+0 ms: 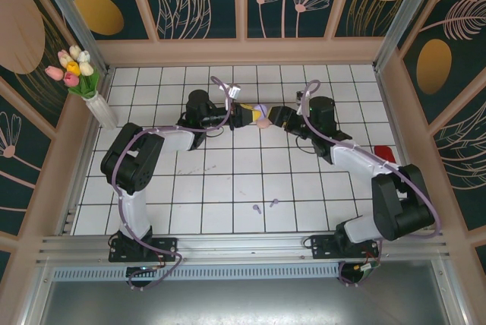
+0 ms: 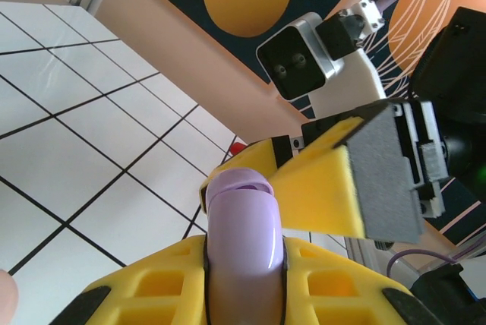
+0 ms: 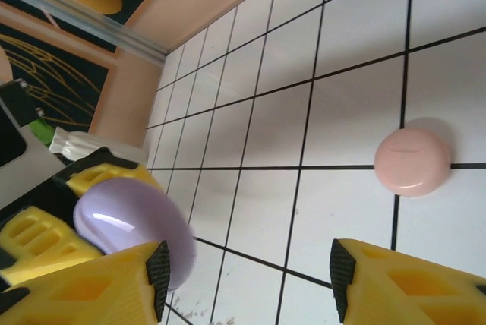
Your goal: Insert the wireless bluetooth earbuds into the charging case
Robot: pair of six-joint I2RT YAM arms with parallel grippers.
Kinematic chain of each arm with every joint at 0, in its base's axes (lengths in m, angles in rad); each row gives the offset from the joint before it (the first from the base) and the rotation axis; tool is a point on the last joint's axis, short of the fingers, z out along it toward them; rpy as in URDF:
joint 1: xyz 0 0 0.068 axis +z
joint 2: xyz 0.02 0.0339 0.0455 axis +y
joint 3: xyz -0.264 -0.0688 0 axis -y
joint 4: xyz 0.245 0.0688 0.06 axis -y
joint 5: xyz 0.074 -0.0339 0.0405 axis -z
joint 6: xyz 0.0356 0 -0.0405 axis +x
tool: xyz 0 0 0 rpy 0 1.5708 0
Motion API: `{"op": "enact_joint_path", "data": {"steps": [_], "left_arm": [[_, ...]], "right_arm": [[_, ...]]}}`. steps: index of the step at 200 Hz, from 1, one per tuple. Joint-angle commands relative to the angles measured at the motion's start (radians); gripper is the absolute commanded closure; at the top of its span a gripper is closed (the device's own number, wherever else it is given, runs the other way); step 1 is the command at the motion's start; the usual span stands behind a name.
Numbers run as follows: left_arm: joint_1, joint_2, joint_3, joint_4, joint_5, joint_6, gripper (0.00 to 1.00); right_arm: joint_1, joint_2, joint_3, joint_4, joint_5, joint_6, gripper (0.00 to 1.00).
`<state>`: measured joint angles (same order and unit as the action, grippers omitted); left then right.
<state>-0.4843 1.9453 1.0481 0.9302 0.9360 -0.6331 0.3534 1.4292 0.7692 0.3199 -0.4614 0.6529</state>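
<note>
Earbuds: two lilac earbuds (image 1: 258,206) lie loose on the counter (image 1: 205,188), close together on the near tiles between the two arm bases. They are well apart from both grippers.
Earbud handling: I judge them very light, hard and smooth, so likely to skid or flip under a finger. The stem looks like the best place to pinch, low and square to the tile, leaving the bulb free to seat.
Left gripper: the left gripper (image 1: 247,115) is reached out mid-counter and raised. Its fingers are pressed onto the lilac case (image 2: 243,219), which they pinch across its flat faces so it stands on edge.
Lilac case: a rounded glossy shell whose lid looks closed. I judge it slick, so a hard squeeze could make it pop out. The present hold across the broad faces looks sound, but the lid edge must stay free to open.
Right gripper: the right gripper (image 3: 247,272) faces the left one, its fingers spread with nothing between them. One finger is just beside the lilac case; I cannot tell whether it touches.
Pink case: the pink case (image 3: 412,162) lies flat and closed on a tile beyond the right gripper, near the two grippers in the top view.
Step in hand: opening the held case looks like the next need, since no earbud is near it yet.
Right edge: a small red object (image 1: 385,153) lies by the right arm.
Far left corner: a vase of tulips (image 1: 74,67).
</note>
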Motion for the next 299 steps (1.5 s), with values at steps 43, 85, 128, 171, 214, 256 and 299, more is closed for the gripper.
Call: {"op": "enact_joint_path", "data": {"steps": [43, 85, 128, 171, 214, 256, 299], "left_arm": [[0.001, -0.032, -0.013, 0.017, 0.027, 0.012, 0.9], [0.002, -0.025, -0.01, 0.006, 0.03, 0.018, 0.91], [0.002, -0.023, 0.004, -0.012, 0.036, 0.028, 0.91], [0.001, -0.031, 0.013, -0.028, 0.037, 0.034, 0.92], [0.001, -0.048, 0.0, -0.031, 0.048, 0.039, 0.92], [0.001, -0.069, -0.017, -0.03, 0.052, 0.043, 0.95], [0.001, -0.076, -0.014, -0.024, 0.054, 0.041, 0.95]], "right_arm": [[-0.013, 0.011, -0.02, 0.052, 0.0, 0.017, 0.42], [-0.008, -0.107, -0.032, 0.026, -0.058, -0.031, 0.42], [0.014, -0.108, 0.0, -0.001, -0.094, -0.064, 0.42], [0.045, -0.024, 0.037, 0.007, -0.084, -0.075, 0.42], [0.013, 0.064, 0.061, 0.019, -0.063, -0.069, 0.46], [-0.013, 0.111, 0.077, 0.037, -0.07, -0.054, 0.47], [-0.007, 0.141, 0.093, 0.059, -0.092, -0.039, 0.48]]}}
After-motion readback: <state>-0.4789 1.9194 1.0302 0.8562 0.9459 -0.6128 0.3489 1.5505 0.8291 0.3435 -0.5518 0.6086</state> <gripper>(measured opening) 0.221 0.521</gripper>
